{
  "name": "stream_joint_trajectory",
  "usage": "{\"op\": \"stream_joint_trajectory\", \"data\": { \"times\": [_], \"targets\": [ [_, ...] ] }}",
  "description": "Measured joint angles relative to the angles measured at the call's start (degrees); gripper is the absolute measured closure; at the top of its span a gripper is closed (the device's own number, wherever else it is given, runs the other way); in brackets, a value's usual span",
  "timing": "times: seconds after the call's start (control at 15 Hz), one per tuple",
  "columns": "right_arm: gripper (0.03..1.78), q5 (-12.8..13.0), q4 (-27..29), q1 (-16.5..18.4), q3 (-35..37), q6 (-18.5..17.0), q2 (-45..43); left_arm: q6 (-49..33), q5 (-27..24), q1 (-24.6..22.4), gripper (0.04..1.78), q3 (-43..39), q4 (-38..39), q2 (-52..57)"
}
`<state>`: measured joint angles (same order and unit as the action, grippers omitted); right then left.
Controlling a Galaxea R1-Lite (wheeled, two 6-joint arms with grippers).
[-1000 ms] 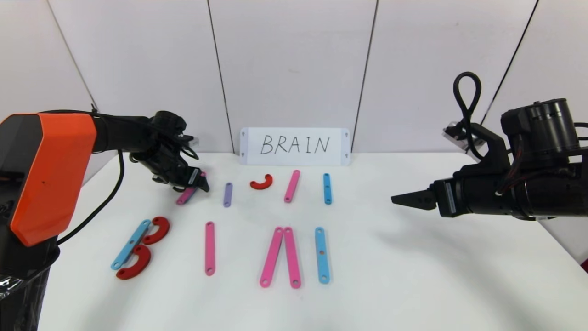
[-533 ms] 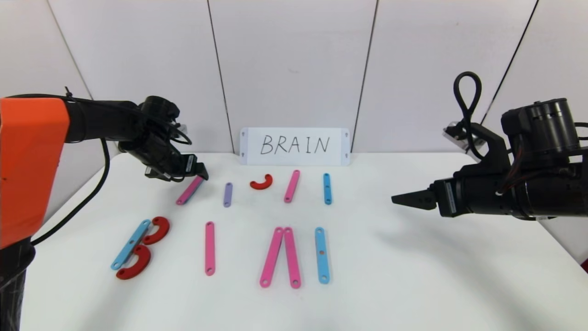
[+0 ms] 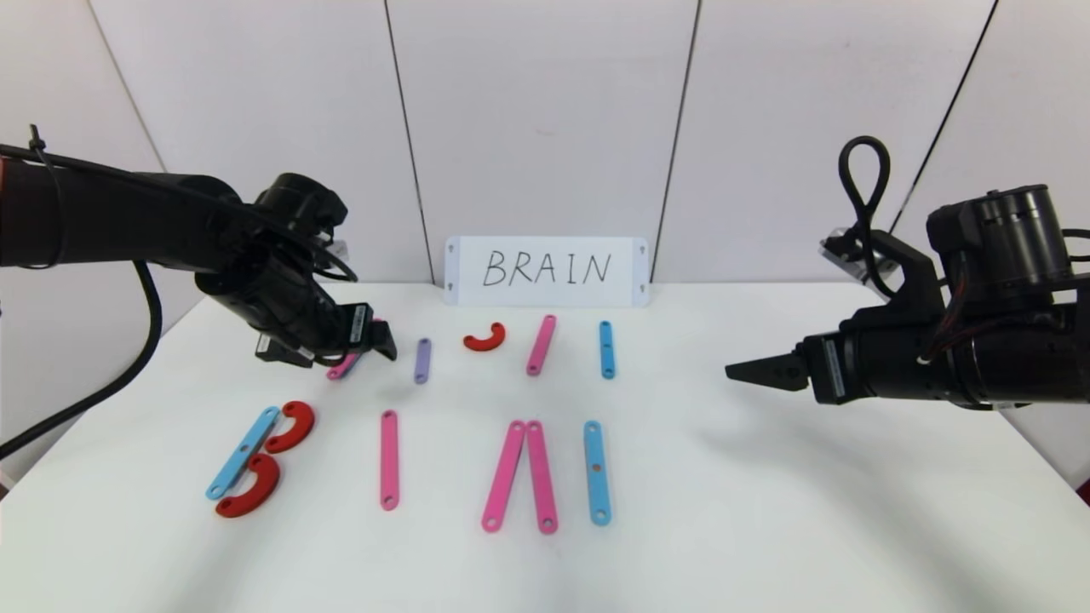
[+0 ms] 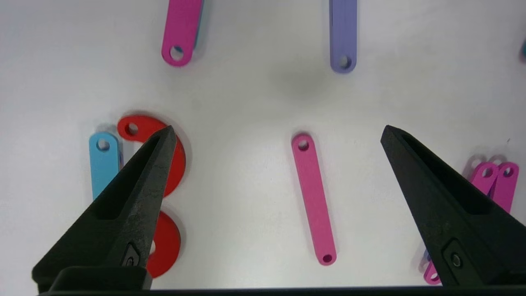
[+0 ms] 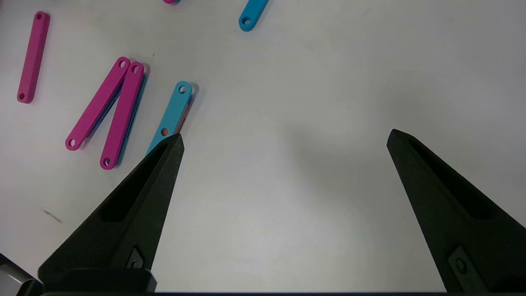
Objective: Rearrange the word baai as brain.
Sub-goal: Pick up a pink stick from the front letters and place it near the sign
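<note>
A: Where is the left gripper [image 3: 375, 340]?
B: At ten o'clock of the table [image 3: 766, 511], above a slanted pink strip [image 3: 341, 369], jaws spread and empty.
A: And the letters?
B: The B [image 3: 255, 460] lies at eight o'clock. The right gripper [image 3: 754, 370], also spread, hangs at three o'clock.

You have the front row lying flat on the desk: a B made of a blue strip [image 3: 243, 452] tilted with two red curves [image 3: 289, 426] touching its right side, a lone upright pink strip [image 3: 389, 460], two pink strips [image 3: 520, 475] meeting at the top like an A without a crossbar, and a blue strip [image 3: 597, 472]. Behind them lie spare pieces: a pink strip [image 3: 342, 367], a purple strip [image 3: 421, 360], a red curve [image 3: 485, 338], another pink strip [image 3: 541, 344] and a short blue strip [image 3: 606, 349].
</note>
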<state>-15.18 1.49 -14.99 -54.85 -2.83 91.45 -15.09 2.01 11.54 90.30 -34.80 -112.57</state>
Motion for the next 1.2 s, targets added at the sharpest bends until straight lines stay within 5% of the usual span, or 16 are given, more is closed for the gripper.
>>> {"op": "stream_joint_trajectory", "data": {
  "times": [0.4,1.2],
  "targets": [
    [0.08,0.0,0.0,0.2,0.1,0.0,0.2,-9.4,6.9,8.3,0.08,-11.3,1.8,4.0],
    [0.08,0.0,0.0,0.3,0.2,0.0,0.4,-13.3,6.5,9.5,0.08,-18.7,8.8,0.3]
  ]
}}
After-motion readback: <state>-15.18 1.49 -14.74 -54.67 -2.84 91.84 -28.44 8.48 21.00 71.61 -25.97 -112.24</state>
